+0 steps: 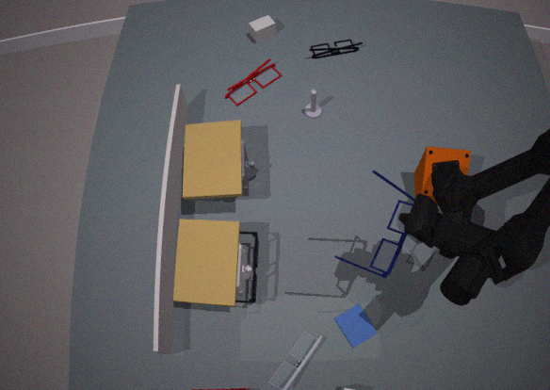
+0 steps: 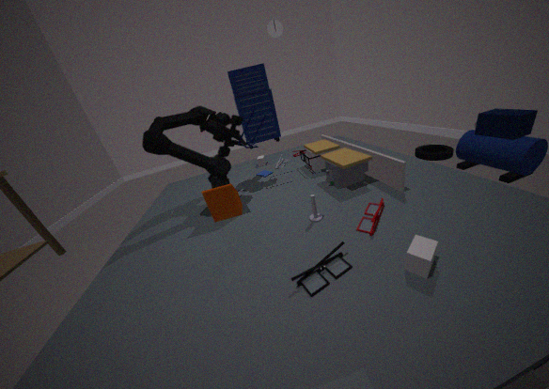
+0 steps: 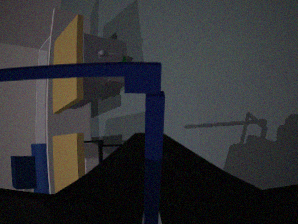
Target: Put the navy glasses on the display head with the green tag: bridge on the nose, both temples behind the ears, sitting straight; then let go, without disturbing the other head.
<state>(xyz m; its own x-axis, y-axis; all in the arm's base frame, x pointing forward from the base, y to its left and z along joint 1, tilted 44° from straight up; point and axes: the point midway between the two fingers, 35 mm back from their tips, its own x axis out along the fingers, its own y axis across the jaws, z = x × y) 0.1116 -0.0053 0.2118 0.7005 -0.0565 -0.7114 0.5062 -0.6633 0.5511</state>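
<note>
The gripper point(image 1: 408, 230) point(image 3: 153, 142) is shut on the navy glasses point(image 1: 360, 266) point(image 3: 154, 120), holding them above the table by the front frame. Their temples are open and point up-left in the top view, at a slant to the heads. The green-tag head, under a tan top point(image 1: 213, 158) point(image 2: 347, 157) point(image 3: 68, 65), stands apart from them at the left and wears no glasses. Its green tag point(image 2: 332, 182) point(image 3: 127, 59) is small. The other head, under a second tan top point(image 1: 207, 262) point(image 2: 321, 146) point(image 3: 69, 162), wears black glasses point(image 1: 256, 265). The fingertips are partly hidden in the top and exterior views.
A pale wall point(image 1: 166, 222) stands behind both heads. An orange block point(image 1: 422, 175) point(image 2: 223, 204) is beside the arm. A peg stand point(image 1: 313, 110) point(image 2: 315, 217), red glasses point(image 1: 241, 104), folded black glasses point(image 1: 334, 50), a white block point(image 1: 262, 28), clear glasses point(image 1: 308, 351) and a blue square point(image 1: 354, 327) lie around.
</note>
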